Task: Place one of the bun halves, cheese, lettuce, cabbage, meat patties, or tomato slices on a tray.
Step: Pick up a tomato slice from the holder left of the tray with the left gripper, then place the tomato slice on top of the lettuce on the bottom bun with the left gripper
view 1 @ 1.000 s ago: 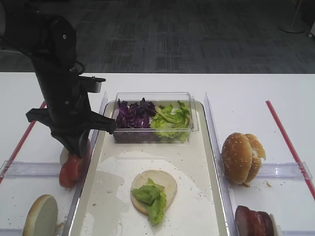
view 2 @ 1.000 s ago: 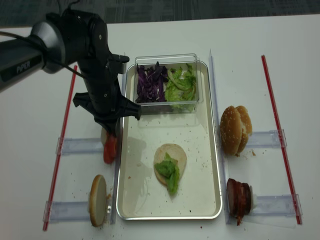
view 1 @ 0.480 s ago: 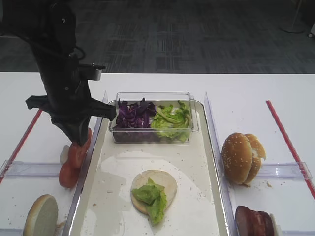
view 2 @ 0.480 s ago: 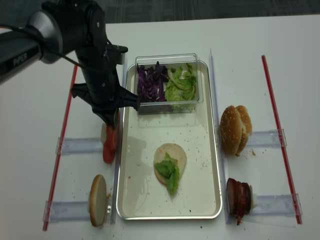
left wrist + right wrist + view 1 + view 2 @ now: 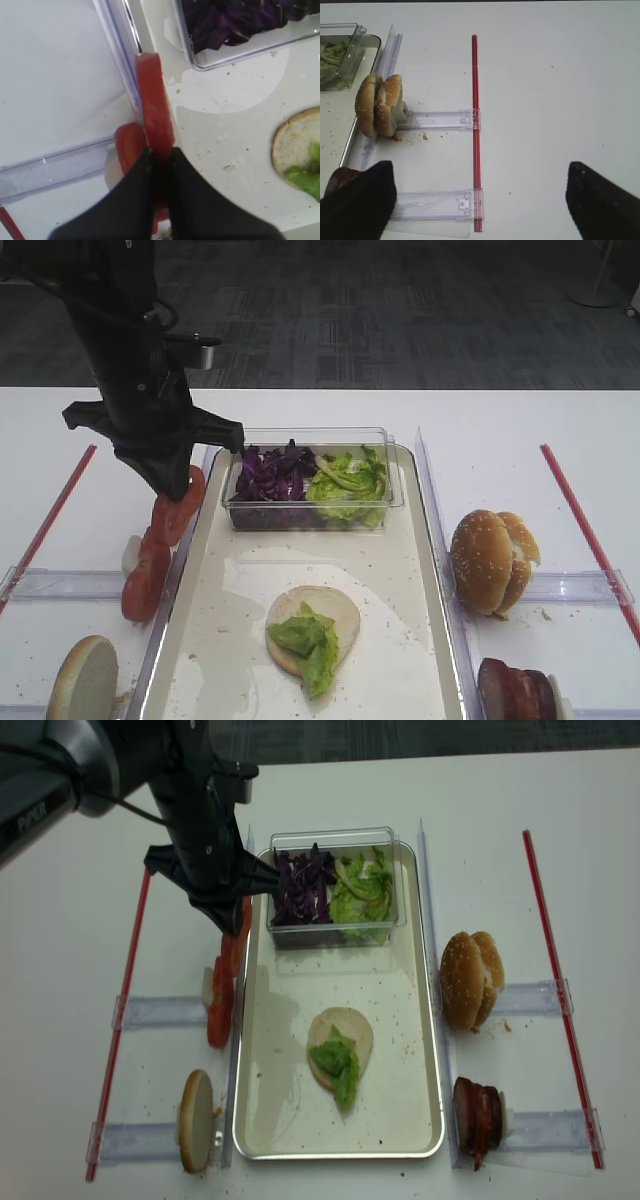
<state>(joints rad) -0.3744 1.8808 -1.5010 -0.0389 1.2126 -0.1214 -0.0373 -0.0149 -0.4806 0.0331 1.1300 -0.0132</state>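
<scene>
The left claw is clamped on the edge of one tomato slice, hanging over the tray rim near the leftover slices. It looks wet, floppy and slippery, so an edge pinch seems risky. The fingertips are buried behind the slice; the right claw stands wide, holding nothing.

A white counter fills the foreground under even, soft light. Behind it lies dark grey carpet in a faint tile pattern. At far right stands what may be a pale stand base.
</scene>
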